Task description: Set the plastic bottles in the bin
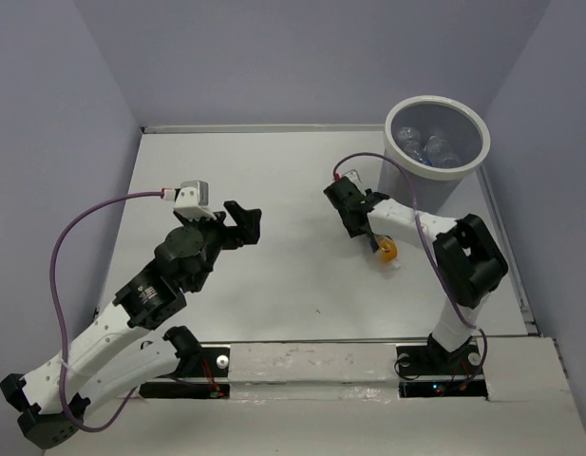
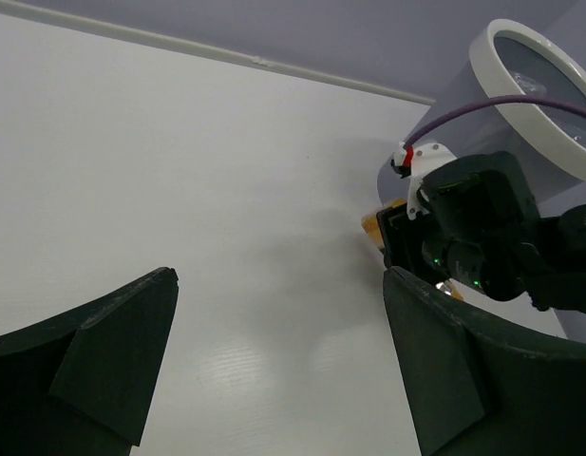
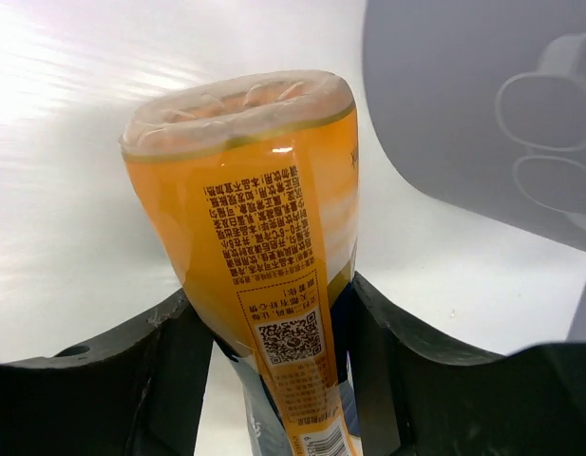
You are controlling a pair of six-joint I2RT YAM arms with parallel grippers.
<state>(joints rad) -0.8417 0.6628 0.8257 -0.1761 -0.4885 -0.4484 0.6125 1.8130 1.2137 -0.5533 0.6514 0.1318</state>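
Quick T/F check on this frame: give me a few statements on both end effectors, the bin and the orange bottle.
1. The left end effector is open and holds nothing. True.
2. The bin is empty. False: clear bottles lie inside it.
3. The orange bottle sits between the jaws of the right end effector. True, and they have clamped on it.
4. The bin stands at the far left corner. False: it is at the far right corner in the top view.
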